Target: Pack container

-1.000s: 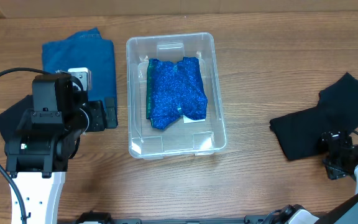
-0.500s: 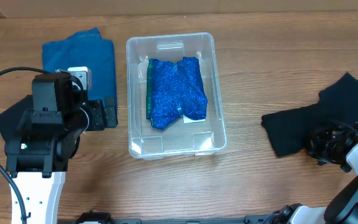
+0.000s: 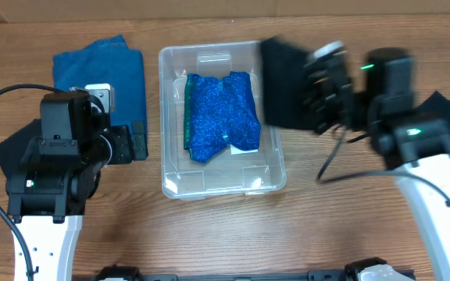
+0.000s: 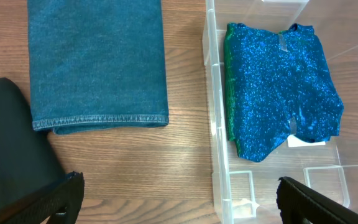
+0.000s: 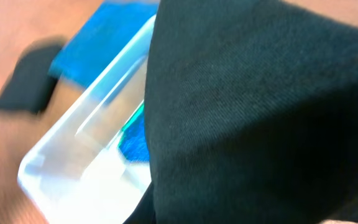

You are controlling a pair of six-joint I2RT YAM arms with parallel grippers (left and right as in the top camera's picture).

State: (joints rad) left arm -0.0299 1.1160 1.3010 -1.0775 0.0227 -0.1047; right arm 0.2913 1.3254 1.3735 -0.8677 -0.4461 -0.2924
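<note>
One black cloth point(image 3: 283, 82), clenched in the right gripper point(image 3: 323, 90), is being swung over from the right toward the container point(image 3: 165, 117). The left gripper point(image 4: 180, 186) is being held released.

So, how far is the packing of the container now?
Done: a glittery blue cloth lies in the container. In hand: the right gripper holds a black cloth at its right rim. Left: the folded blue cloth on the table beside it is not yet packed.

Overhead camera looks straight down on the whole table point(image 3: 233, 234). Left wrist camera looks down from closer, sharing the container point(image 4: 215, 124) and folded blue cloth point(image 4: 98, 62); right wrist camera sits close against black cloth point(image 5: 260, 112).
</note>
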